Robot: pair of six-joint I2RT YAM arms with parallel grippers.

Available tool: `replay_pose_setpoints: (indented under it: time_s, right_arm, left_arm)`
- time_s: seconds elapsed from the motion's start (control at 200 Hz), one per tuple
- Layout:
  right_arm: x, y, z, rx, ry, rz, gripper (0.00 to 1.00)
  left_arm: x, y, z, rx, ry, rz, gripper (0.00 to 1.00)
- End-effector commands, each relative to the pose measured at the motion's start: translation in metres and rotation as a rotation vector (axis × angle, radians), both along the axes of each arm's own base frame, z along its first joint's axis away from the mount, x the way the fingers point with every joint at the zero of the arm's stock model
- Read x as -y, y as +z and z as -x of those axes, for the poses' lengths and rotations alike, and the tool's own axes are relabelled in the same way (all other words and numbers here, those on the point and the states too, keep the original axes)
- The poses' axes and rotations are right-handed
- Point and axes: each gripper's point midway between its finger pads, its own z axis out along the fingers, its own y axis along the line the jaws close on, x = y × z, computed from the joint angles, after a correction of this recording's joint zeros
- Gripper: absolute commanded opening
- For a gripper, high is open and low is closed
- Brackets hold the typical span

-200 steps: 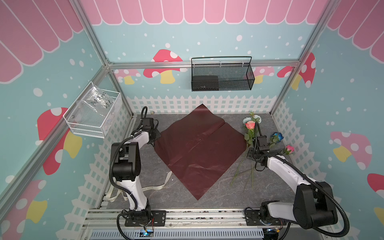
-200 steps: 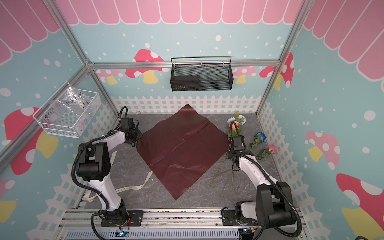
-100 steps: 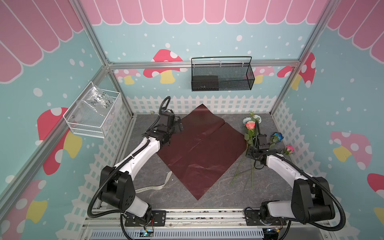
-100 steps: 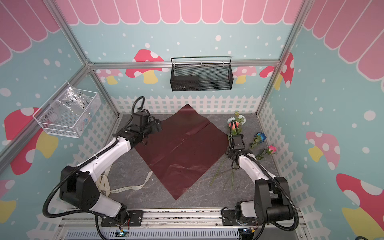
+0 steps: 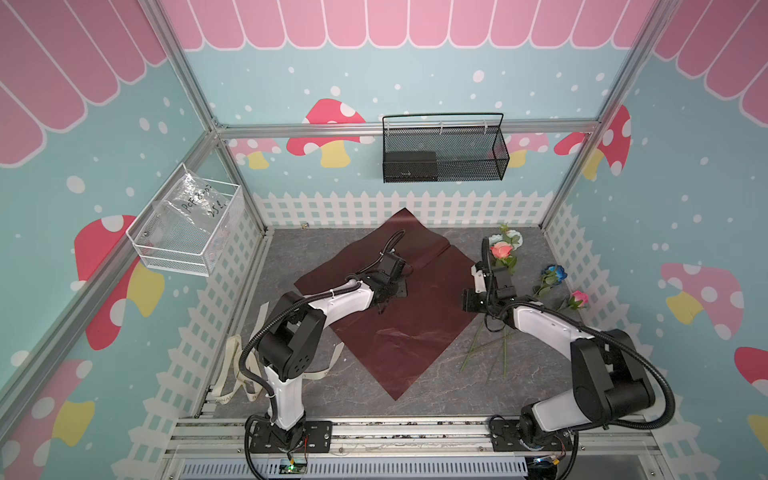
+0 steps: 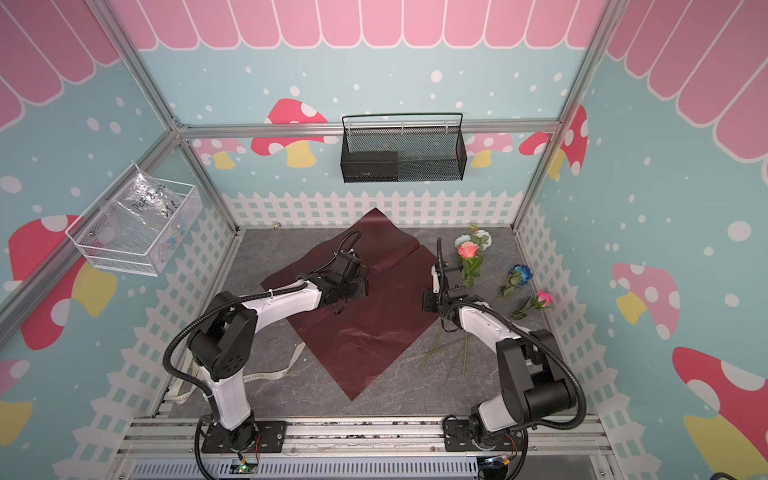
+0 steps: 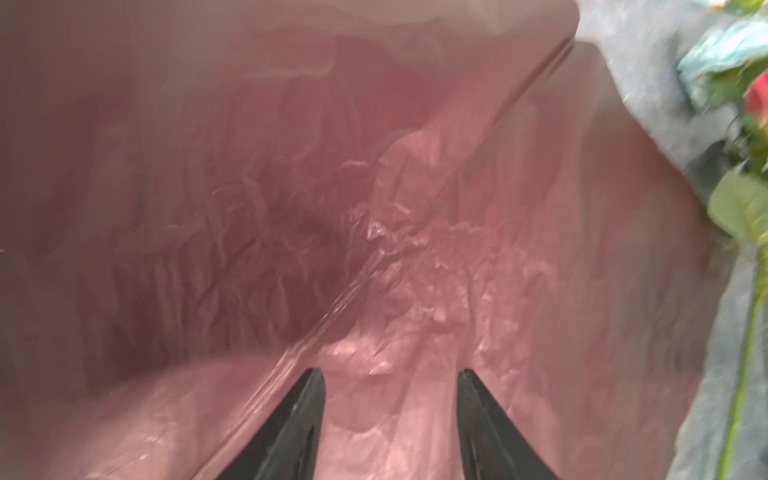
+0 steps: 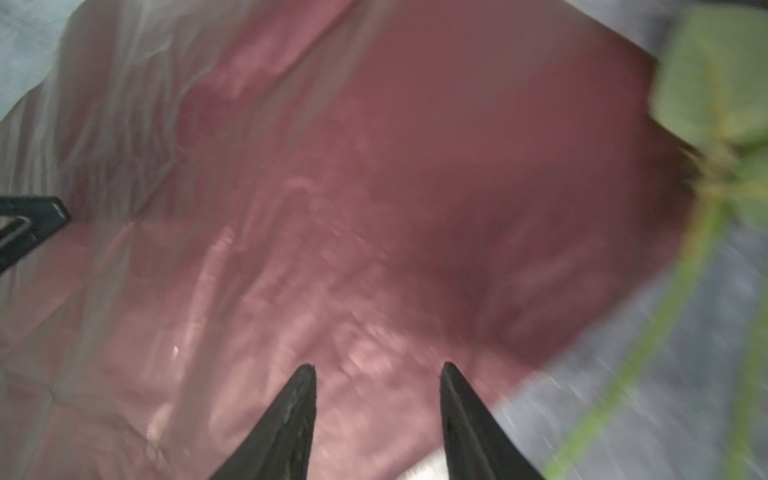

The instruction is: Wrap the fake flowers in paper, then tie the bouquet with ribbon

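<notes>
The shiny red wrapping paper (image 5: 407,332) lies flat as a diamond mid-table in both top views. The flowers lie on the grey table to its right, a leaf and stem overlapping its corner: a salmon rose (image 5: 501,250), a pale blue-white cluster (image 5: 507,239), a blue rose (image 5: 556,274) and a pink rose (image 5: 578,298), with green stems (image 5: 484,347) fanning toward the front. My left gripper (image 5: 384,303) hangs over the paper's middle, open, with only crinkled paper (image 7: 374,249) between its fingers. My right gripper (image 5: 468,301) is open and empty over the paper's right corner (image 8: 374,208), beside a stem (image 8: 648,332).
A cream ribbon (image 5: 232,374) lies looped at the front left by the left arm's base. A black mesh basket (image 5: 444,149) hangs on the back wall and a white wire basket (image 5: 187,232) on the left wall. A white picket fence rings the table.
My left arm has swung from the paper's left corner to over its middle. My right gripper has moved left from the stems to the paper's right corner.
</notes>
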Motion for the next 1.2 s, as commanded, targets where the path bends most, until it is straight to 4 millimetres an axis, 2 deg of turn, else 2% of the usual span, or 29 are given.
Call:
replay_pose_setpoints:
  time_s: [0.0,0.125,0.205,0.235,0.245,0.27,0.43,0.64,0.66,0.775,0.866,1.051,1.191]
  right_arm:
    - [-0.029,0.002,-0.03,0.041,0.08,0.005,0.5]
    - [-0.051,-0.019,-0.046,-0.004,0.114,0.024,0.5]
    - [-0.06,-0.037,-0.045,-0.05,0.137,0.044,0.5]
    - [-0.063,-0.038,-0.043,-0.057,0.145,0.05,0.5]
    - [-0.063,-0.049,-0.041,-0.081,0.148,0.059,0.5]
    - [-0.064,-0.059,-0.037,-0.108,0.154,0.067,0.5]
    - [-0.068,-0.095,0.001,-0.234,0.183,0.093,0.49]
    - [-0.049,-0.126,0.069,-0.404,0.173,0.103,0.49]
    - [-0.049,-0.118,0.071,-0.387,0.17,0.092,0.49]
    - [-0.037,-0.118,0.097,-0.415,0.152,0.086,0.49]
    - [-0.031,-0.117,0.102,-0.407,0.147,0.103,0.5]
    - [-0.028,-0.11,0.085,-0.371,0.141,0.159,0.5]
    - [-0.02,-0.1,0.068,-0.341,0.105,0.22,0.51]
  left_arm:
    - [-0.007,0.004,0.003,0.006,0.061,0.038,0.6]
    - [-0.02,0.0,0.005,-0.002,0.102,0.053,0.68]
    - [-0.032,-0.003,0.005,-0.015,0.13,0.062,0.74]
    - [-0.036,-0.004,0.005,-0.02,0.142,0.067,0.76]
    - [-0.038,-0.006,0.005,-0.024,0.146,0.069,0.77]
    - [-0.042,-0.007,0.005,-0.027,0.156,0.075,0.79]
    - [-0.062,-0.005,0.005,-0.019,0.206,0.104,0.99]
    - [-0.076,0.003,0.002,-0.002,0.234,0.115,1.0]
    - [-0.076,0.004,0.001,0.001,0.236,0.116,1.0]
    - [-0.076,0.008,0.001,0.007,0.242,0.126,0.99]
    - [-0.074,0.006,0.001,0.0,0.243,0.135,1.0]
    - [-0.075,0.0,0.008,-0.014,0.255,0.131,0.99]
    - [-0.084,-0.01,0.024,-0.031,0.287,0.117,0.94]
